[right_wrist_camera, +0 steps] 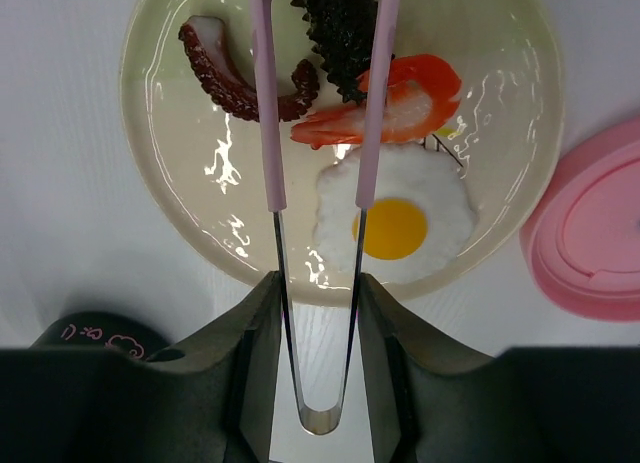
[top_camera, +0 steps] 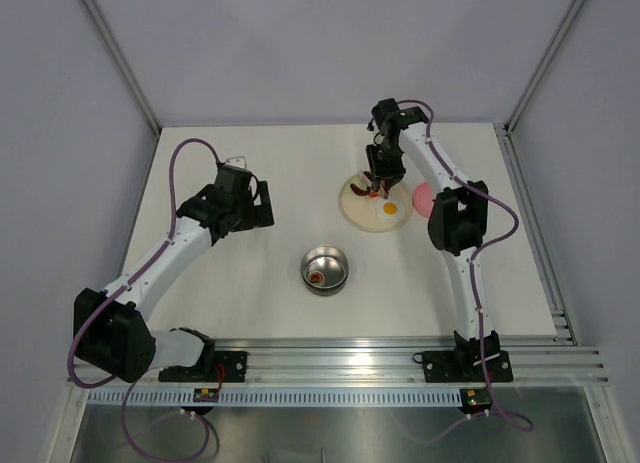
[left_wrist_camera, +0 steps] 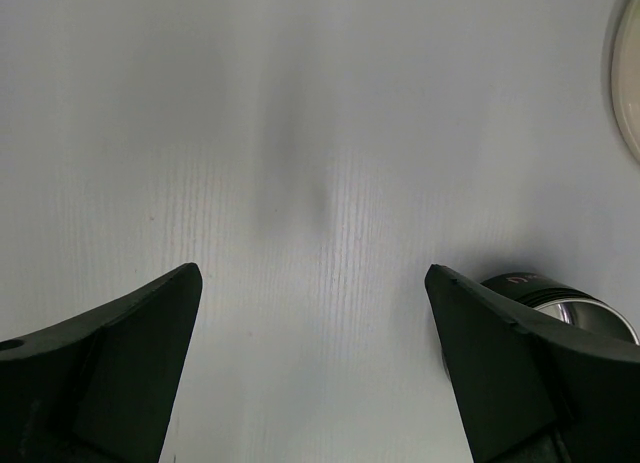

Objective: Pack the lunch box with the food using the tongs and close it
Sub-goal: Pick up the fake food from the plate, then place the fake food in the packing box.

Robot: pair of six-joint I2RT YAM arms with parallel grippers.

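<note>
The step in hand is judged to be the pick of another piece of food. The tongs [right_wrist_camera: 267,133] are clamped in the right gripper [right_wrist_camera: 316,283] and held over the plate [right_wrist_camera: 180,193], their arms set either side of a dark frilly piece [right_wrist_camera: 335,28]. The tips run off the top of the right wrist view, so contact probably has not been made, but this cannot be settled. A curved red piece [right_wrist_camera: 215,68], a red-and-white piece [right_wrist_camera: 400,103] and the egg [right_wrist_camera: 400,218] are also seen on the plate, with the lid [right_wrist_camera: 595,233] just beside it. Next, a firmer squeeze on one piece is called for, then a lift and a carry to the bowl [top_camera: 340,258]. The bowl is shown only from above, well apart from the plate, with a small red-brown piece [top_camera: 317,277] already inside. Food detail is given only by the right wrist view. In the left wrist view the left gripper [left_wrist_camera: 312,273] is seen with fingers wide apart and empty above the table [left_wrist_camera: 300,133].
</note>
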